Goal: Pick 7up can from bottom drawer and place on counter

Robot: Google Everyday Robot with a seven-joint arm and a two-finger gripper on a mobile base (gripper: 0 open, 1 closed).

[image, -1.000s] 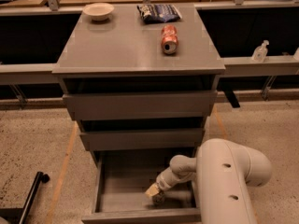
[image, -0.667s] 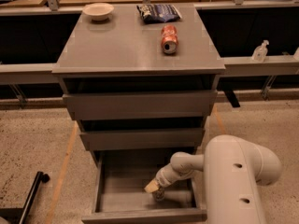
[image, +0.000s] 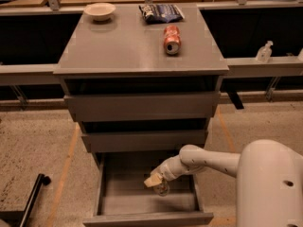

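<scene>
7up can (image: 162,190) in open bottom drawer (image: 127,198), gripper (image: 155,181) lifting it

We see a smooth white plastic arm (image: 270,174), thick and rounded at 4 o'clock of the view, with one small dark round hole (image: 284,183) in its shell. It narrows past a ball-like white joint (image: 189,155) to the small gripper (image: 157,183), beige-tipped, near 6 o'clock of the view.

High frontal view; end effector (image: 158,185) low-centre
</scene>
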